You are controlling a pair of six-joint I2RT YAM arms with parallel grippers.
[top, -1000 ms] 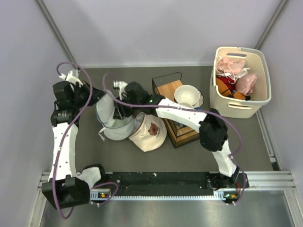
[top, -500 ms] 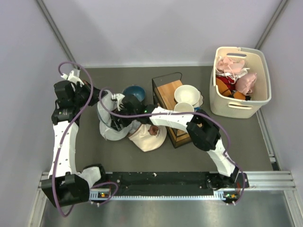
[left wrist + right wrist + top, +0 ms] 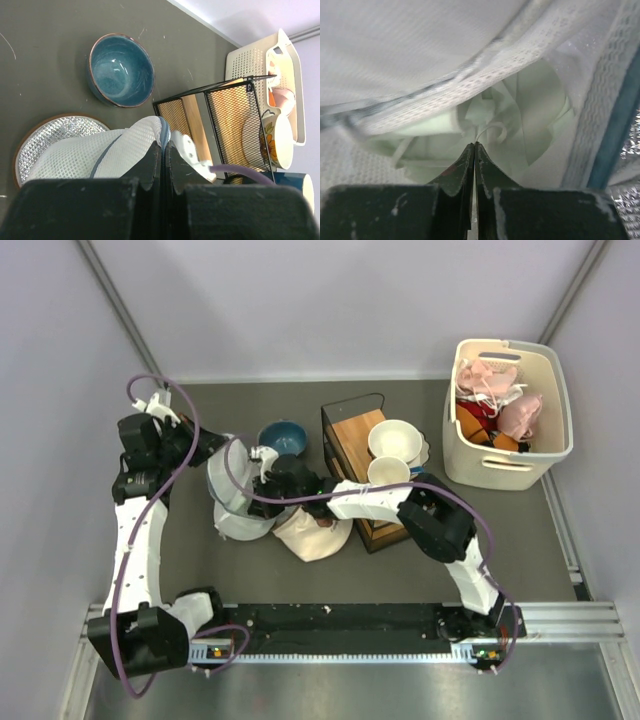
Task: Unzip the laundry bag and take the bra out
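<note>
With the left gripper [image 3: 162, 146] pinched shut on the laundry bag [image 3: 125, 145], at nine o'clock from the wire rack [image 3: 355, 430], and the right gripper [image 3: 474, 146] closed inside it against the bra [image 3: 530, 110], hold uncertain, a pull outward may slip off or snag mesh.

I saw the laundry bag [image 3: 232, 520] left of centre in the overhead view. It was a white see-through mesh drum with a grey-blue zip band, its upper edge drawn up into a peak and its mouth gaping. Inside lay the bra [image 3: 530, 115], pale soft folds bunched together, with one thin strap curled into a small loop on top.
</note>
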